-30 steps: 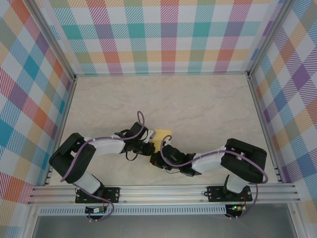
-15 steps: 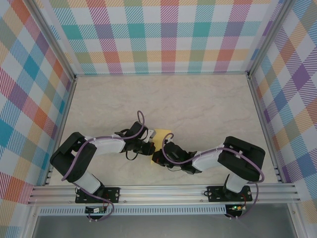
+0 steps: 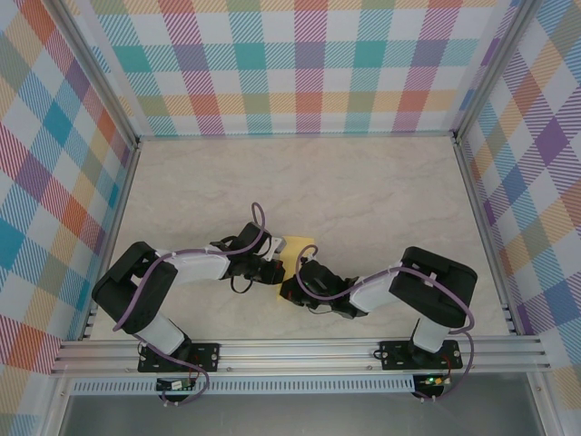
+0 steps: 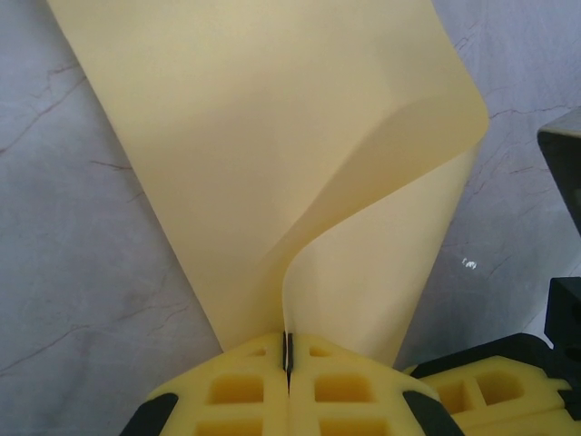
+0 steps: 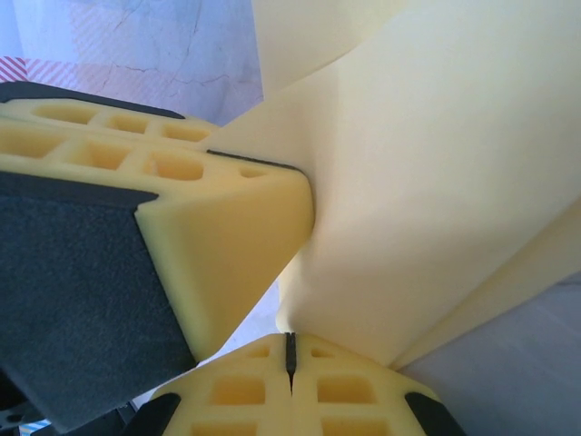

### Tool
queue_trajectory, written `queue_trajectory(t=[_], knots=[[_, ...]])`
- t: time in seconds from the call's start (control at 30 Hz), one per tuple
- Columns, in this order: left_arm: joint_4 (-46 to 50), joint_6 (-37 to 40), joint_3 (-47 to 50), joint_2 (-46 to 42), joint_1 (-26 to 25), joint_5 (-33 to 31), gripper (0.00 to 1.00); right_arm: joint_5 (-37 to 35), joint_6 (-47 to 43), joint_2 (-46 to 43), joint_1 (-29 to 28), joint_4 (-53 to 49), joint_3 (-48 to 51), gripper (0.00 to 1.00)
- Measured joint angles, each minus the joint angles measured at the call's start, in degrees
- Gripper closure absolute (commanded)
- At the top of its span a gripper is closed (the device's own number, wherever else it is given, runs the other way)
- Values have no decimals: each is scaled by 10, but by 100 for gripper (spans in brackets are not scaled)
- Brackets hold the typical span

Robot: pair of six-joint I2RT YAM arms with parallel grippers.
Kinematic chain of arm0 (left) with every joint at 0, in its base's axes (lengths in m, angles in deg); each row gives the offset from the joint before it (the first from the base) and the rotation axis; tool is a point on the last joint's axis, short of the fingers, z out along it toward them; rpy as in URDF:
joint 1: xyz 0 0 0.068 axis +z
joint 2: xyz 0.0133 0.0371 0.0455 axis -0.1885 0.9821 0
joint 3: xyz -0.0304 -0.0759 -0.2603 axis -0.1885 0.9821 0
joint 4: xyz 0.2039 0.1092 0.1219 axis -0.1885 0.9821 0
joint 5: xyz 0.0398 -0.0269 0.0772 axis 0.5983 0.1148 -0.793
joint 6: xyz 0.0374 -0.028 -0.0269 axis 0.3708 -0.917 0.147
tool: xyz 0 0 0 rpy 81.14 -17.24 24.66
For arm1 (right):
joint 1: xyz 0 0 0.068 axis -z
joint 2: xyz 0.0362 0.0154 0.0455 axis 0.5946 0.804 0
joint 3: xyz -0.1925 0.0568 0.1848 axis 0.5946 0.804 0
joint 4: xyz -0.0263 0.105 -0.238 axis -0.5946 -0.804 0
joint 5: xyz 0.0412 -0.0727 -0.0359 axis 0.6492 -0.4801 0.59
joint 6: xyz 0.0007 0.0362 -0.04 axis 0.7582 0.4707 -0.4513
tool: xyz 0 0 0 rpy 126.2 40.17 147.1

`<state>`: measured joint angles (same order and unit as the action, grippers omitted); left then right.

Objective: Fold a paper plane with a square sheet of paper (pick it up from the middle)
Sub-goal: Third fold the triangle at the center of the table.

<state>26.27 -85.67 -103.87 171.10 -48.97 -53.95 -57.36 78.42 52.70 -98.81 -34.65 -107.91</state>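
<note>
A pale marble-patterned table (image 3: pixel 363 191) sits inside walls of bright plaid (image 3: pixel 309 64), with an aluminium rail (image 3: pixel 300 350) along the near edge where the two arm bases are bolted. Both arms reach inward and meet near the middle of the table's front half, and the square sheet of paper (image 3: pixel 300 243) lies between them. From the top camera only a small pale-yellow patch of it shows, poking out past the black wrists on the far side. The left wrist camera shows it best: the sheet is thin, plain, pale yellow and smooth, with no print. It spreads wide at the far end and narrows toward the left gripper (image 4: pixel 289 352). One layer lies fairly flat over the marble, while a second flap rises from the pinch point and curls over to the right in a soft, rounded bend rather than a sharp crease, its corner gently rounded by the curl. The left gripper's yellow foam fingers (image 4: pixel 236 391) are pressed together with the sheet's edge caught in the thin seam between them. The right gripper (image 5: pixel 290 350) is likewise clamped on the paper, its foam pads meeting in a narrow dark line where the sheet enters. In the right wrist view the yellow sheet fans upward and to the right in overlapping layers, and one finger of the left gripper, foam with a black pad, sits just beside it, touching the paper.
</note>
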Motion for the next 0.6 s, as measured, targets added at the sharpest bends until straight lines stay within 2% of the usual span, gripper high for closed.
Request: queue_trajectory(t=[0.27, 0.6], knots=[[0, 0, -4, 5, 0, 4, 100, -6, -19, -83, 17, -39, 16, 100], [0, 0, -4, 5, 0, 4, 100, 11, -38, -89, 61, -52, 25, 100]])
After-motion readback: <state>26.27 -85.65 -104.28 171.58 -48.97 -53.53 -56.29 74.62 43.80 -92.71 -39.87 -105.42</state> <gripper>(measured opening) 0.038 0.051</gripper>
